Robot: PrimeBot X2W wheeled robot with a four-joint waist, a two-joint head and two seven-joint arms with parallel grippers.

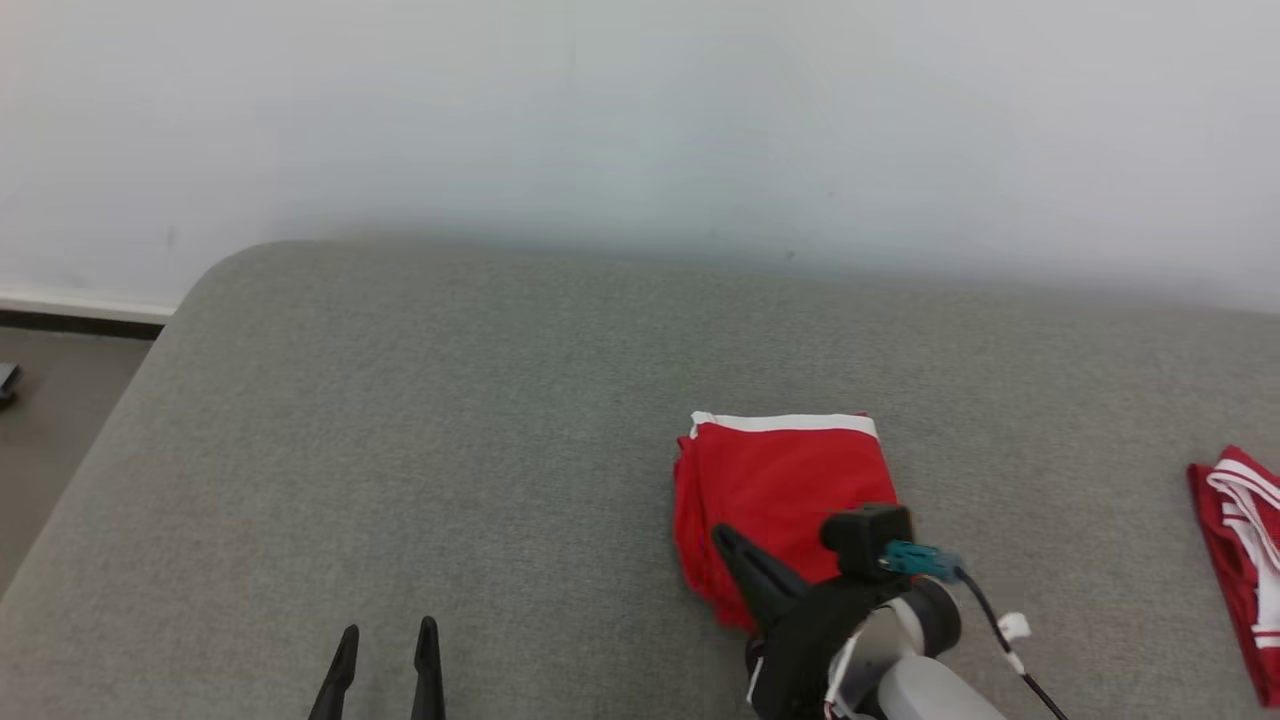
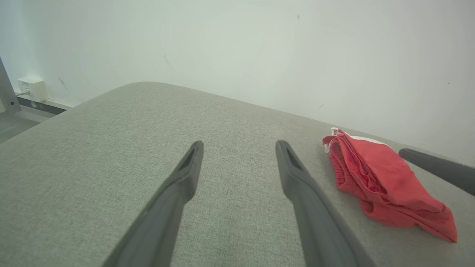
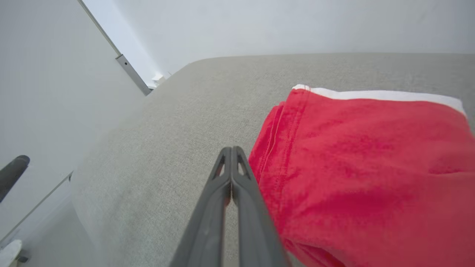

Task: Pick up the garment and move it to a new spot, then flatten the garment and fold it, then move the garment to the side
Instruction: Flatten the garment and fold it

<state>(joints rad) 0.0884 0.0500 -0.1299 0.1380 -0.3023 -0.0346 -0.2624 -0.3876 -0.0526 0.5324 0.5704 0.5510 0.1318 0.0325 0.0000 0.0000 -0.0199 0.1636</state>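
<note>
While right pincer (image 1: pixel 725 538) (closed) hangs by the garment (image 1: pixel 780 480), left pincer (image 1: pixel 388 628) gapes.

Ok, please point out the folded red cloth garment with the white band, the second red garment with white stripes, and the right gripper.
folded red garment (image 1: pixel 780 480): head view, middle of its top layer.
second red garment (image 1: pixel 1240 560): head view, its striped middle.
right gripper (image 3: pixel 231 149): right wrist view, its closed fingertips.

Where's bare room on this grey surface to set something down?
Widest: the bare stretch left of the folded red garment, from the left gripper to the wall. Crowded right: right gripper, second red garment at the edge.
</note>
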